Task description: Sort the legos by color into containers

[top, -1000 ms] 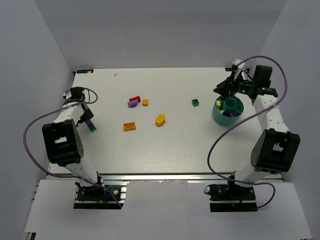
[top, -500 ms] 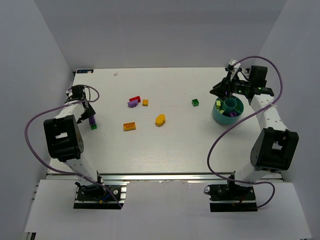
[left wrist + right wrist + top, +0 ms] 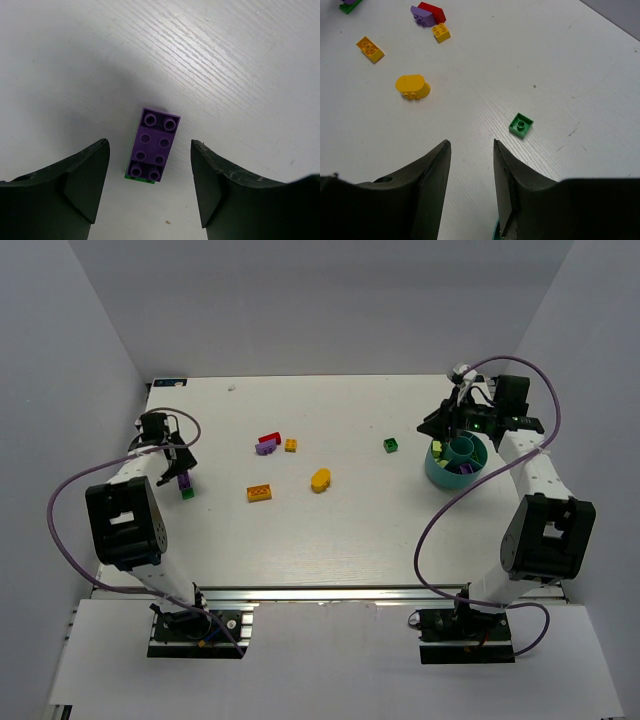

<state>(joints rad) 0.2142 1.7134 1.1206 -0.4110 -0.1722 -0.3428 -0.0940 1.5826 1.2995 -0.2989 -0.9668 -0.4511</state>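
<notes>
A purple brick (image 3: 155, 145) lies stacked on a green brick (image 3: 137, 178) at the table's left (image 3: 185, 482). My left gripper (image 3: 149, 142) is open above this stack, a finger on each side and not touching it. My right gripper (image 3: 470, 142) is open and empty, just left of the teal bowl (image 3: 436, 469), which holds several bricks. A green brick (image 3: 521, 125) lies ahead of it. An oval orange-yellow brick (image 3: 412, 86), an orange brick (image 3: 370, 49), a small yellow brick (image 3: 441, 32), a red brick (image 3: 432, 12) and a lilac brick (image 3: 421, 16) lie mid-table.
Grey walls enclose the white table (image 3: 340, 540) on three sides. The right arm's purple cable (image 3: 430, 520) loops over the table's right part. The left arm's cable (image 3: 60, 510) hangs at the left edge.
My left gripper has shifted a little above the purple-and-green stack, which stays on the table. My right gripper has shifted slightly left, off the bowl.
</notes>
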